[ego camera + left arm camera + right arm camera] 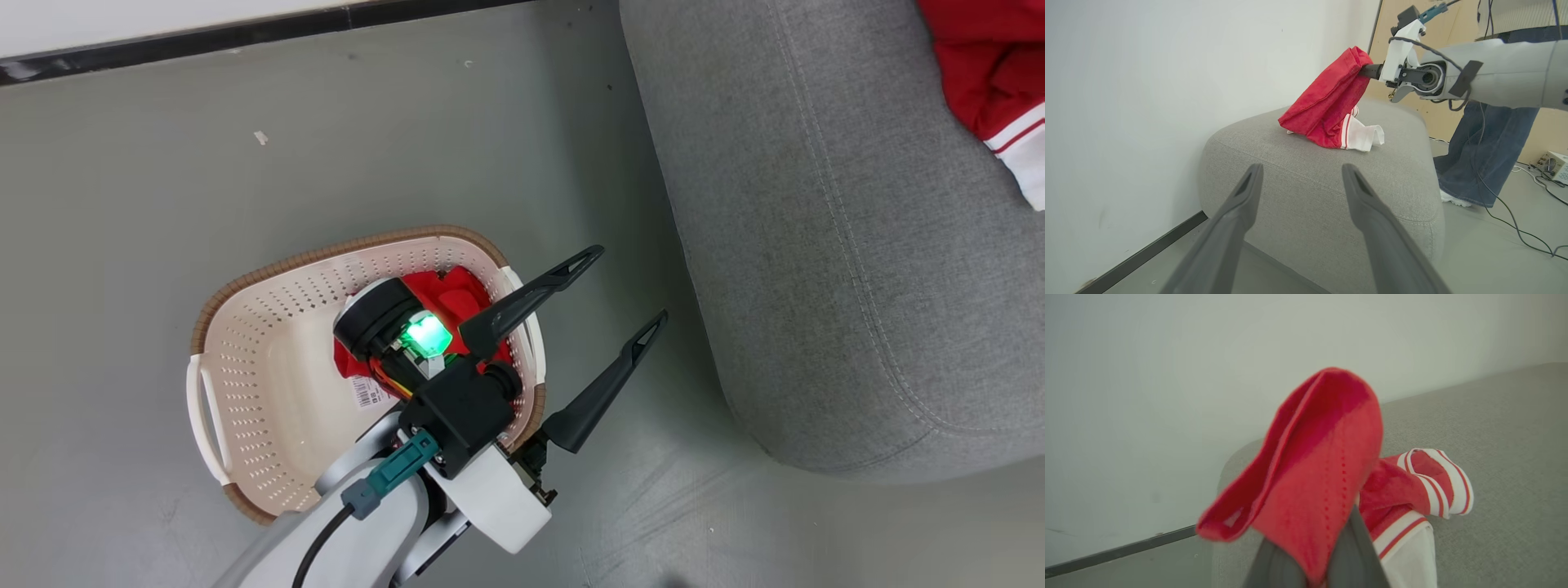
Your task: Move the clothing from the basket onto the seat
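Note:
The basket point(269, 343) stands on the grey floor left of the seat point(816, 245) and holds red clothing point(449, 298), partly hidden behind my left wrist. My left gripper point(633, 286) hangs open and empty between basket and seat, with its fingers pointing at the seat's rounded corner point(1306, 204). Over the seat, my right gripper point(1365, 70) is shut on a red garment point(1331, 102). The garment's white-striped lower end point(1359, 136) rests on the cushion. In the right wrist view the red cloth point(1314, 469) drapes over the shut fingers point(1351, 551). The head view catches the same garment point(992, 73) at the top right.
A white wall with a black baseboard point(245, 37) runs behind the basket and the seat. A person's legs in blue jeans point(1482, 155) stand beside the seat's far end. Cables point(1515, 220) trail across the floor there, near a small pale box point(1555, 165).

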`<state>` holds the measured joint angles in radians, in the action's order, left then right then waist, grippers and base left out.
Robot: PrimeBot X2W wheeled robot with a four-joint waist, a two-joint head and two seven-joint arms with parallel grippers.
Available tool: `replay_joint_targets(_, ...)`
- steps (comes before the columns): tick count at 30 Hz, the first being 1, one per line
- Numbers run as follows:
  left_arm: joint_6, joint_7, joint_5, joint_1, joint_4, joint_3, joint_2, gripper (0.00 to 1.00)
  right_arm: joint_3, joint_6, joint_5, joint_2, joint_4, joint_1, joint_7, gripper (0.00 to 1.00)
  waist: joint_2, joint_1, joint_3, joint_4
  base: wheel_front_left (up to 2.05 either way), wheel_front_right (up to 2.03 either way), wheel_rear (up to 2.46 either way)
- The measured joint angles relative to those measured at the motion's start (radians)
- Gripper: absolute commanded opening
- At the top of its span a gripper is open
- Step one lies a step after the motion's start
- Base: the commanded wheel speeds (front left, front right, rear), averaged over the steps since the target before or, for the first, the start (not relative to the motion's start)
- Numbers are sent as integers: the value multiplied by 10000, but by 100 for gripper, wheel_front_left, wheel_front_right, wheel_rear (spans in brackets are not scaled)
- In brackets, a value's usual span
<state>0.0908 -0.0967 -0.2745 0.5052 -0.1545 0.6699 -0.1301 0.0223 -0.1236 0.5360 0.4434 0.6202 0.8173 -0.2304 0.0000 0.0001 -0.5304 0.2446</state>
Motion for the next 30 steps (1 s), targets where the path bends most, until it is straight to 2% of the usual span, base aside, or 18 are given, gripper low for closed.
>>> replay_joint_targets(8,0,-12,40,8,0,-84,-46,100,623,0,98,35,631,-732,-113,0,0,0,-75,143,0,0,0)
replay_joint_targets(9,-2,-12,40,8,2,-94,-58,100,734,0,102,33,729,-814,-132,9,0,0,-75,158,0,0,0)
replay_joint_targets(11,-2,-12,40,8,2,-107,-67,100,874,0,192,44,886,-956,-169,34,0,0,-79,188,0,0,0)
replay_joint_targets(12,-2,-12,40,8,2,-111,-81,100,913,0,201,33,951,-992,-173,42,0,0,-82,204,0,0,0)
replay_joint_targets(14,-2,-13,42,8,6,-134,-119,100,959,0,205,-29,976,-1025,-173,49,0,0,-87,239,0,0,0)
replay_joint_targets(18,-2,-13,42,8,63,-146,-169,100,963,0,205,-213,976,-1051,-174,99,0,0,-79,330,0,0,0)
replay_joint_targets(23,-2,-31,40,9,136,-151,-174,100,1062,0,203,-311,920,-1268,-176,100,0,0,-22,453,0,0,0)
replay_joint_targets(30,-2,-107,27,10,211,-290,-259,100,1442,0,196,-370,198,-1968,-219,100,0,0,112,697,0,0,0)
